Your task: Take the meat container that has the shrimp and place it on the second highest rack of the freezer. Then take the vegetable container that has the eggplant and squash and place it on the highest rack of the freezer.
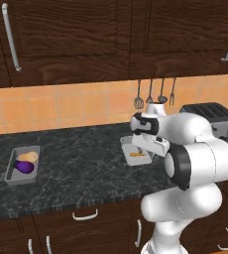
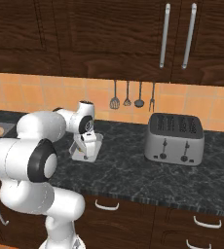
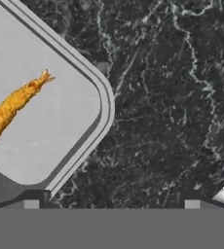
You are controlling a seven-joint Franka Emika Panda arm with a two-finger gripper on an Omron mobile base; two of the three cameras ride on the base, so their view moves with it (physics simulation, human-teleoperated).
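Your gripper (image 1: 153,144) hangs wide open and empty over the counter (image 1: 76,163), with the shrimp (image 3: 14,104) tray (image 3: 60,121) off to one side of its fingers, not between them.

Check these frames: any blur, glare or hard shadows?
Left base view: flat, even light, no hard shadows, soft glare on the arm. Right base view: same light, dull sheen on the toaster. Hand view: close, shrimp slightly soft and pixelated, tray rim crisp.

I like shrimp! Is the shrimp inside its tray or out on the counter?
Inside. The shrimp lies flat on the floor of the grey tray, within its rim.
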